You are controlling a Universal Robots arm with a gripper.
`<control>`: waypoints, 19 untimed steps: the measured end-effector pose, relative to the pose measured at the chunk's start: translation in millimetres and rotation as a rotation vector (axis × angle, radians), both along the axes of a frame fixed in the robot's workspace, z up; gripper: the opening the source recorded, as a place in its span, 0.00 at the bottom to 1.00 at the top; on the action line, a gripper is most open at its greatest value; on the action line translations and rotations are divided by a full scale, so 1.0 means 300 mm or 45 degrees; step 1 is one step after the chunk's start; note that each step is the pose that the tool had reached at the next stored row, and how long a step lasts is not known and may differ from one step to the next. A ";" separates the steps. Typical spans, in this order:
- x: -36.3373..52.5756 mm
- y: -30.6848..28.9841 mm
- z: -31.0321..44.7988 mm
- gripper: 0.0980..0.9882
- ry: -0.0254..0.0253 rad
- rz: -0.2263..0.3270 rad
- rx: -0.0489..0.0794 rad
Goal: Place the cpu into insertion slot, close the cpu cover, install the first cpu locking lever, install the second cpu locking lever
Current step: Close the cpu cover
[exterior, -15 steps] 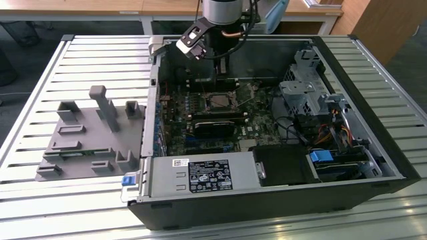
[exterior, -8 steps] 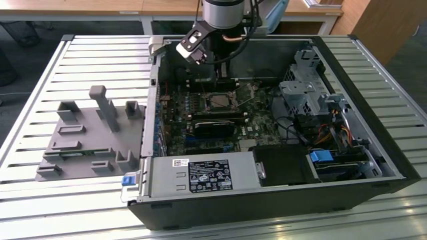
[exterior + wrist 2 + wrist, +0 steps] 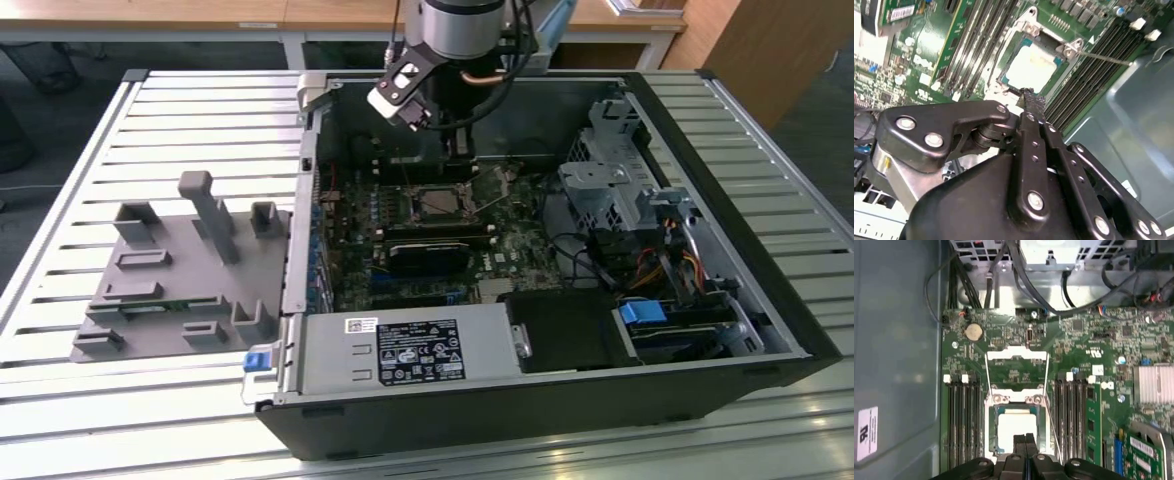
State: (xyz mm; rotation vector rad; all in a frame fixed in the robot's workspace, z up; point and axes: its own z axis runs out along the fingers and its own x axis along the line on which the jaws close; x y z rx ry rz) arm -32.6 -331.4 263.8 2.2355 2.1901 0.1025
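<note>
The small flat square cpu with a dull silver-grey metal top (image 3: 1013, 422) is seen seated inside the small square dark insertion slot with a silvery rim (image 3: 995, 412), which is set into the green circuit board (image 3: 1079, 340); in the second wrist view the same cpu (image 3: 1031, 67) is shown lying level within the slot's frame (image 3: 1004, 80); the thin silvery hinged cpu cover with its square central opening (image 3: 1016, 356) is swung back off the slot and laid against the board just beside it, so that green board is seen through its opening; a thin metal locking lever (image 3: 1104, 57) is raised clear of the slot and is stretched out over the long black memory slots (image 3: 1089, 75); the black two-fingered gripper (image 3: 1025, 442) is held just over the edge of the cpu, its fingers pressed together along a narrow seam; in the second wrist view the gripper (image 3: 1030, 100) is placed close to the slot's rim, though contact cannot be judged; in the exterior view the gripper (image 3: 461, 150) is lowered into the open black computer case (image 3: 534, 420), near the slot (image 3: 441, 204); the case is laid on a slatted metal table (image 3: 160, 100); a grey moulded fixture (image 3: 174, 290) is set on the table beside the case, toward the exterior view's left; a round silver coin battery (image 3: 973, 330) is mounted on the board beyond the cover.
</note>
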 end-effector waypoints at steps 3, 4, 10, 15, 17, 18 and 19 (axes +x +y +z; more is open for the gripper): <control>0.026 0.000 -0.001 0.01 0.0130 0.006 0.000; 0.035 0.000 -0.001 0.01 0.0181 0.006 0.000; 0.071 0.000 -0.002 0.01 0.0309 0.029 -0.001; 0.083 0.000 -0.006 0.01 0.0308 0.080 -0.001; 0.089 0.000 -0.007 0.01 0.0308 0.080 -0.001; 0.097 0.000 -0.007 0.01 0.0308 0.080 -0.001; 0.105 0.000 -0.007 0.01 0.0310 0.080 -0.001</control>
